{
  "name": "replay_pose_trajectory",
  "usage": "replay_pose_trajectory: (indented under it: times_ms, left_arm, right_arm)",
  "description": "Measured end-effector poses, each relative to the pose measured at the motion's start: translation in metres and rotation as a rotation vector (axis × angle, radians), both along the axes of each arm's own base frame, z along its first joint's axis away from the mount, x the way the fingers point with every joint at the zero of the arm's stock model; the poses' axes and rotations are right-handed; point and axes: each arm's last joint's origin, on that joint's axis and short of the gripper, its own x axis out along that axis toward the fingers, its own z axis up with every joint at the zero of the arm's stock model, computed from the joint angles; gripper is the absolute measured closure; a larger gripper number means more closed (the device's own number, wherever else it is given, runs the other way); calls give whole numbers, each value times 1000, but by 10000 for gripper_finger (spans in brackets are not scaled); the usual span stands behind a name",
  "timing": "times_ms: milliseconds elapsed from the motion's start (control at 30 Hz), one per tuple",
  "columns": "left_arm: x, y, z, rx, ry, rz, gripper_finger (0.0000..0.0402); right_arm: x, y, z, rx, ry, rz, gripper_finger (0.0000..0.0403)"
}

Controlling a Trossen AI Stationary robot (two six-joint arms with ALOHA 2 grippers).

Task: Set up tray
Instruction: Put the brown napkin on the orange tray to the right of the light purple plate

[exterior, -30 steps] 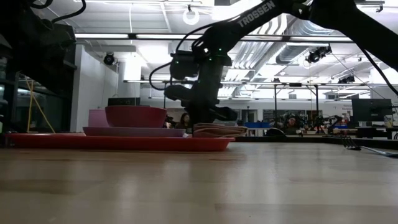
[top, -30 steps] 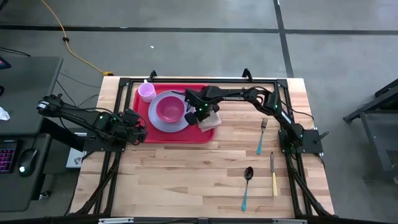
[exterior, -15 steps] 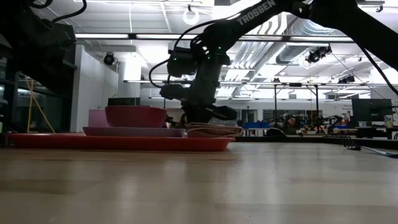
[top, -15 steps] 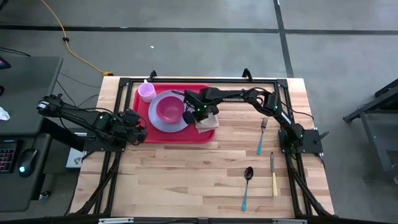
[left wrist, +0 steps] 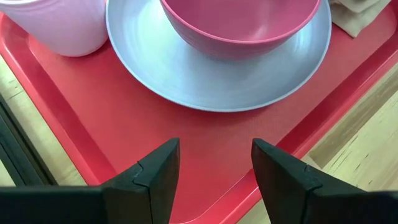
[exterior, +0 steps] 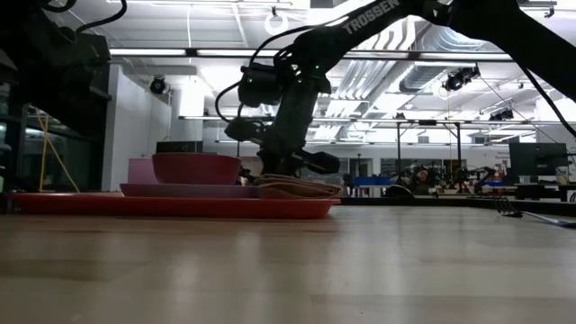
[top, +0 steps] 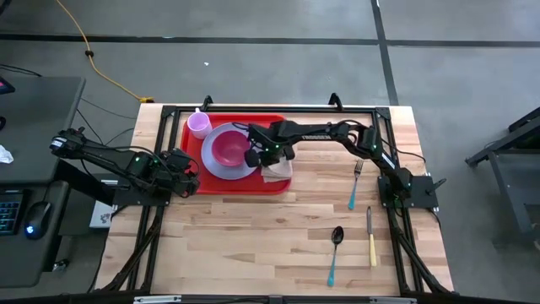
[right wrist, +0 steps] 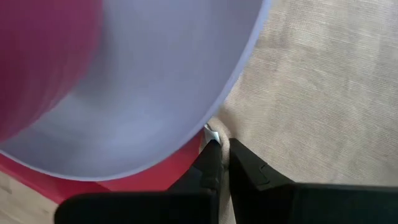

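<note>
The red tray point(top: 232, 187) lies at the table's far left. It carries a lavender plate point(top: 214, 169) with a pink bowl point(top: 229, 148), a pink cup point(top: 199, 125) and a tan napkin point(top: 280, 169) lying flat at its right end. My right gripper point(top: 260, 158) points down between the plate's rim and the napkin's left edge, shut on the cloth. My left gripper point(left wrist: 214, 149) hovers open above the tray's near left corner point(left wrist: 205, 168), touching nothing. My right gripper pinches the napkin's edge point(right wrist: 225, 138) between its two fingers, right beside the plate's rim point(right wrist: 205, 118). The fingers come from above, slanting down. A small fold of cloth rises at the fingertips; the rest of the napkin point(exterior: 301, 187) lies flat on the tray.
On the bare wood right of the tray lie a fork point(top: 357, 181), a knife point(top: 371, 236) and a spoon point(top: 335, 253), all with coloured handles. A black frame runs along the table's edges. The near half of the table has free room.
My right gripper has rolled its wrist and shifted slightly toward the plate, staying shut. The napkin has turned about and slid a little toward the table's left edge with it, and now lies squarer to the tray, closer to the plate.
</note>
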Motion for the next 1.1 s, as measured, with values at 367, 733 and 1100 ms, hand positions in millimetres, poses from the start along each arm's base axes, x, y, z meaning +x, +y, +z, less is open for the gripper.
replay_pose_trajectory:
  times_ms: [367, 733, 1100]
  left_arm:
    - [0, 0, 0, -1, 0, 0, 174]
    - [1, -1, 0, -15, 12, -30, 174]
    - [1, -1, 0, -15, 11, -30, 174]
  right_arm:
    - [5, -1, 2, 27, -56, -19, 376]
    - [4, 0, 2, 37, -52, 28, 331]
    - [2, 1, 2, 68, -62, 94, 310]
